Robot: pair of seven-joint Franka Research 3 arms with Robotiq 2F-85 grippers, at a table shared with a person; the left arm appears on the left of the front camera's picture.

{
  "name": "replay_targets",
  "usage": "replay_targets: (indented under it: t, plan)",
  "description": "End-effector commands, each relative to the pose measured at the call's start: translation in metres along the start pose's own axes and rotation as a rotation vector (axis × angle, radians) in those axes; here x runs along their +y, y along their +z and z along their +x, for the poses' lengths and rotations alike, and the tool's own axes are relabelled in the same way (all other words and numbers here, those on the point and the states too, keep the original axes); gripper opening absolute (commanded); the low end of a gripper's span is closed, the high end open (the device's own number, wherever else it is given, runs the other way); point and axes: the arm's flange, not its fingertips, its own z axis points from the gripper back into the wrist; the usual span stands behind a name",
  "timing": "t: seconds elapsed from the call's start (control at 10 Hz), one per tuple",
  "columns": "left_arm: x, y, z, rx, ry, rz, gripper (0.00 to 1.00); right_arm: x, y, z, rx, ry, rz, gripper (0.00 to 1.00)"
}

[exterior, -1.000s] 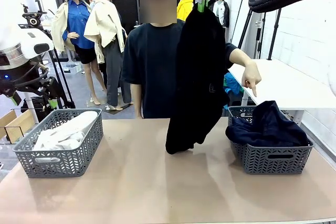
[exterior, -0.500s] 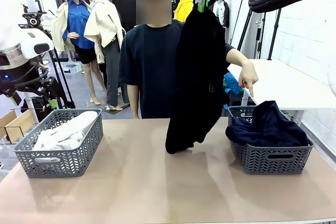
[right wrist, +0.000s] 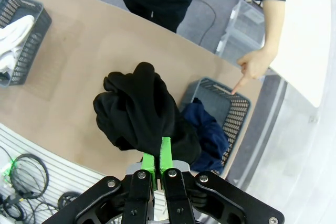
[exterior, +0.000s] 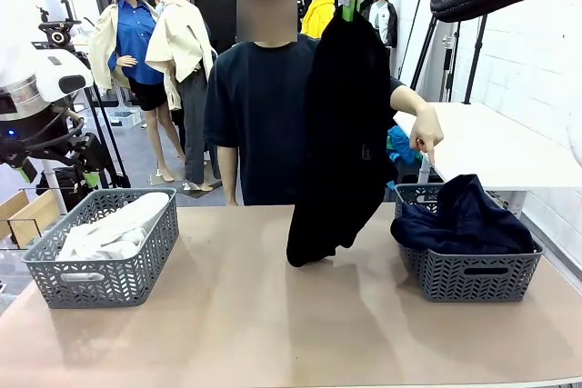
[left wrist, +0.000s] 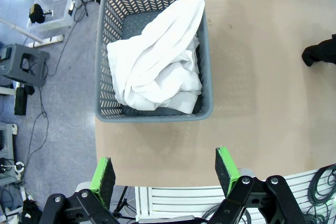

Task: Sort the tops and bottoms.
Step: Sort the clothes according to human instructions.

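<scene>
A black garment [exterior: 341,134], one of the bottoms, hangs from my right gripper [exterior: 348,4] high over the table's middle, its lower end just above the tabletop. In the right wrist view that gripper [right wrist: 158,157] is shut on the bunched black cloth [right wrist: 139,111]. Navy bottoms [exterior: 464,220] fill the grey basket [exterior: 468,279] at the right. White tops [exterior: 114,229] lie in the grey basket [exterior: 100,283] at the left. My left gripper [left wrist: 164,174] hovers open above the table's edge beside the basket [left wrist: 105,51] of white tops [left wrist: 157,61].
A person in a black T-shirt stands at the far side, one hand [exterior: 427,141] pointing down at the right basket; the same hand [right wrist: 252,66] shows above the navy basket [right wrist: 237,113]. Bare tabletop [exterior: 273,315] lies between the two baskets.
The person's pointing hand has drawn slightly back and up, and the person has shifted a little to the left. Both grippers and the hanging black garment have stayed still.
</scene>
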Motion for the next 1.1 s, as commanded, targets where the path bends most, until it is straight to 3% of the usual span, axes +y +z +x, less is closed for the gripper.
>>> replay_targets:
  t: [0.0, 0.4, 0.8, 1.0]
  plan:
    - [0.003, 0.000, 0.000, 0.010, -0.003, -0.005, 1.00, 0.000, 0.000, 0.000, -0.001, 0.000, 0.000, 0.00]
    - [0.003, 0.000, 0.000, 0.010, -0.003, -0.005, 1.00, -0.011, 0.007, 0.003, -0.017, -0.030, -0.020, 0.00]
    - [0.003, 0.000, 0.000, 0.010, -0.003, -0.005, 1.00, -0.097, 0.067, 0.027, -0.130, -0.279, -0.200, 0.00]
    - [0.003, 0.000, 0.000, 0.010, -0.003, -0.005, 1.00, -0.139, 0.091, 0.033, -0.112, -0.361, -0.306, 0.00]
